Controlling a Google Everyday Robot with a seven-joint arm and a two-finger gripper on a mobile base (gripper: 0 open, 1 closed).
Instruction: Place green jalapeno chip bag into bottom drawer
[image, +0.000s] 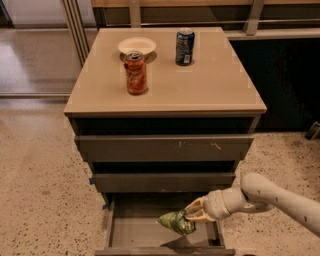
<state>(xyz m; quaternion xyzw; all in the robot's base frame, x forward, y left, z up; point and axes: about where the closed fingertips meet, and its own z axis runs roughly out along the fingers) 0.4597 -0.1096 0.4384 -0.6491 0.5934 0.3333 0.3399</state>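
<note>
The green jalapeno chip bag (175, 222) is a small crumpled green foil bag held in the air just above the inside of the bottom drawer (135, 233). That drawer is pulled out at the foot of the cabinet and shows a grey floor. My gripper (189, 214) reaches in from the right on a pale arm and is shut on the bag's right end. The bag hangs over the drawer's right half and casts a shadow on its floor.
On the cabinet top (210, 85) stand a red soda can (135, 73), a white bowl (137, 46) and a dark blue can (184, 46). The scratched upper drawer (165, 147) and the middle drawer (165, 181) are closed. Speckled floor (40, 190) lies left.
</note>
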